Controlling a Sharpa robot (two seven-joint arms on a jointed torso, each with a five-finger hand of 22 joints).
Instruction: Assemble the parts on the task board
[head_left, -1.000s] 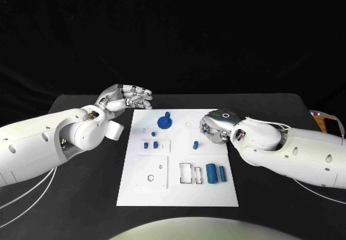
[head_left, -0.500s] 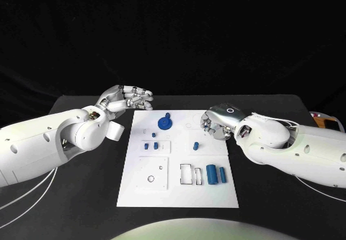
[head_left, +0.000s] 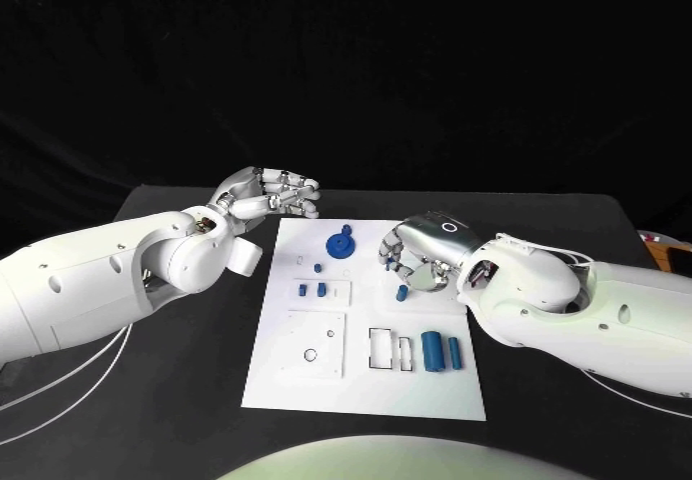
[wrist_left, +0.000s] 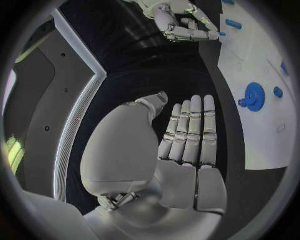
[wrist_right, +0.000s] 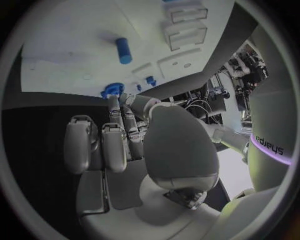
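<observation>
- Now the right hand (head_left: 418, 252) hangs over the board's (head_left: 368, 385) far right part, fingers curled downward with a small blue part in them.
- Left hand (head_left: 267, 196) sits off the board's far left corner, fingers curled together, empty.
- Board carries a blue gear (head_left: 340, 245), a peg (head_left: 402, 293) just beside the right hand, two small parts (head_left: 310, 290), and two cylinders (head_left: 441, 353) beside a recess.
- Since a second ago, the right hand has moved leftward, further over the board; the parts lie unmoved.
</observation>
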